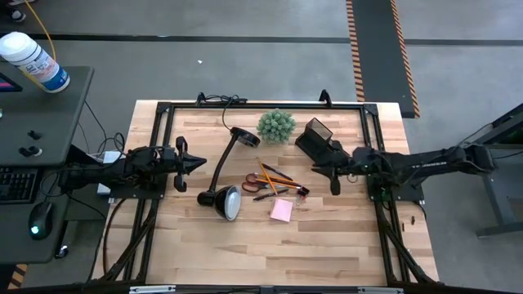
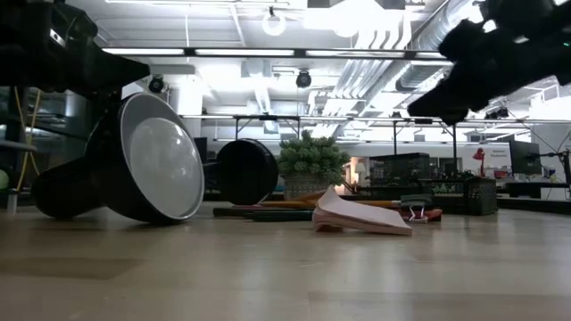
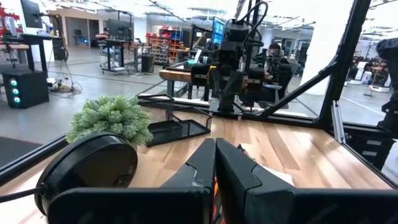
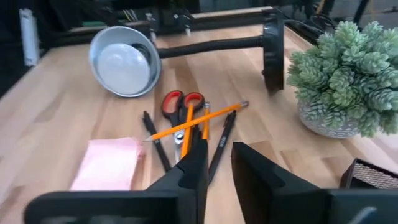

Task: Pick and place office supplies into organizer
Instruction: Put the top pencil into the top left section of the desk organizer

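My right gripper [image 4: 216, 163] hangs above the table with its fingers parted by a narrow gap and nothing between them. Just ahead of it lie the supplies in a loose heap: red-handled scissors [image 4: 181, 106], three orange pencils [image 4: 198, 121] on and beside them, and dark pens [image 4: 157, 144] on either side. The pink sticky-note pad [image 4: 108, 163] lies flat beside that heap, apart from it. In the high view a small binder clip [image 1: 302, 193] sits near the pad, between the heap and my right gripper [image 1: 320, 170].

The organizer [image 1: 315, 135] stands close by my right wrist, toward the far edge of the table; I cannot make out anything inside it.

Clutter around: a green plant [image 4: 342, 68] in a pot stands near the organizer, beside the lamp's round base [image 4: 272, 46]. The desk lamp [image 1: 224, 175] lies tipped over, its shade [image 4: 124, 60] facing the supplies, just beyond the scissors.

My left gripper [image 1: 194, 163] waits on the lamp's other side, fingers pressed together, empty, well apart from the supplies.
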Robot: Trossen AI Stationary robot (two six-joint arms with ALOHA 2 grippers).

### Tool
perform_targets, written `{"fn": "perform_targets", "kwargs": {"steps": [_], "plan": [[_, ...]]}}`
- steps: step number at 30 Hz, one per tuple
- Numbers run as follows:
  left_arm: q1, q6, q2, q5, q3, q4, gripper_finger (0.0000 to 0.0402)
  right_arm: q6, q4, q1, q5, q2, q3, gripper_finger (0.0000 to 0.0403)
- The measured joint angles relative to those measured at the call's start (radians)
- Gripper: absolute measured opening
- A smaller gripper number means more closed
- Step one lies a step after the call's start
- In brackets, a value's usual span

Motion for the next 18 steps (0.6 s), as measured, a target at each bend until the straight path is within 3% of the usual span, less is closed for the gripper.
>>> {"fn": "perform_targets", "kwargs": {"steps": [10,18], "plan": [[0.0,0.027,0.0,0.002,0.0,-0.004,0.0001,-0.13,0.072,0.0,0.075,0.346,0.171,0.0092],[0.0,-0.012,0.0,0.002,0.0,-0.03,0.0001,0.098,-0.033,-0.026,0.053,0.578,0.394,0.0086]]}}
